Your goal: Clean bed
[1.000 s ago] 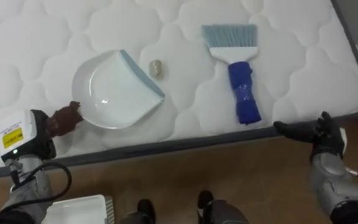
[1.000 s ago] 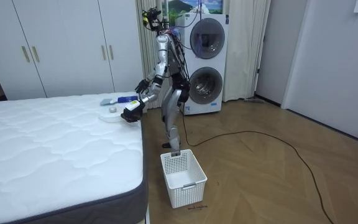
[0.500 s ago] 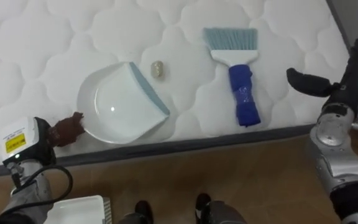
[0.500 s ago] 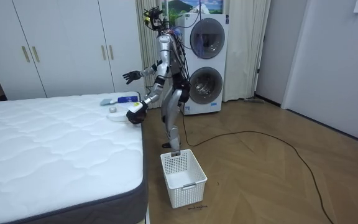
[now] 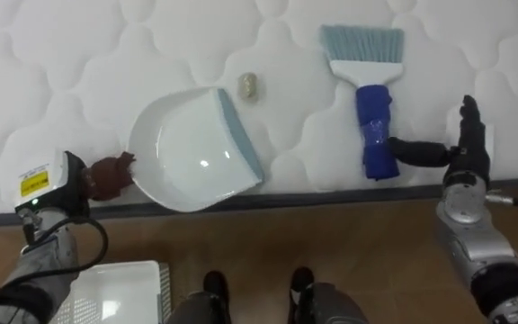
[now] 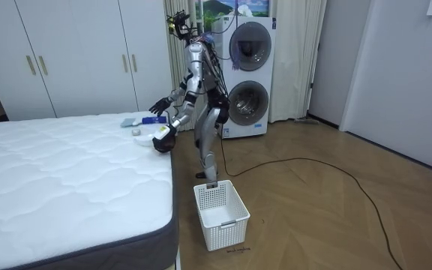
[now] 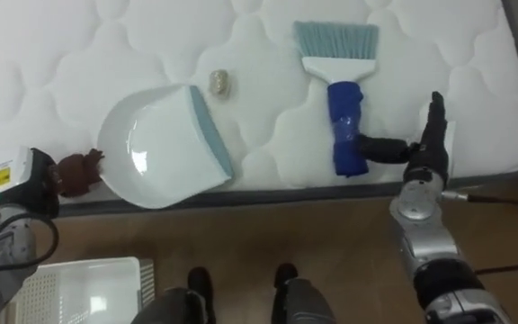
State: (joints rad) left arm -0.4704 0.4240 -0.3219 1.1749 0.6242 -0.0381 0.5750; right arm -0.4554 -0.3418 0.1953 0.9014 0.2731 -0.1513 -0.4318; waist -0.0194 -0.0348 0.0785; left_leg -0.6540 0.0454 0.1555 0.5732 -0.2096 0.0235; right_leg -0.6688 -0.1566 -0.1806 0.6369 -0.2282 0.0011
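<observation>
At the long edge of the bed [image 5: 79,63] the robot stands upright, close against the mattress, both arms out over it. Its right hand [image 5: 461,157] is spread wide, fingers [image 5: 467,117] straight and pointing away across the quilting, holding nothing. The thumb reaches sideways toward the hand brush [image 5: 373,117] and meets the near end of its blue handle, or stops just short; I can't tell which. The brush lies flat, handle toward the robot and pale blue bristles pointing away.

Over on the left, the left hand [image 5: 108,176] is closed tight on the handle of the white dustpan [image 5: 192,148], just short of the back rim. The handle is wrapped in brown, and I can see it sticking out of that grip. The pan's grey-blue lip faces the brush.

Just beyond that lip sits a small tan scrap [image 5: 248,86], alone on the mattress, between pan and brush and apart from both. It's well clear of either hand, and too small to say what it is.

Down on the wooden floor by the robot's left side stands a white basket [image 6: 221,214], cut off at the lower edge in the eye views.
</observation>
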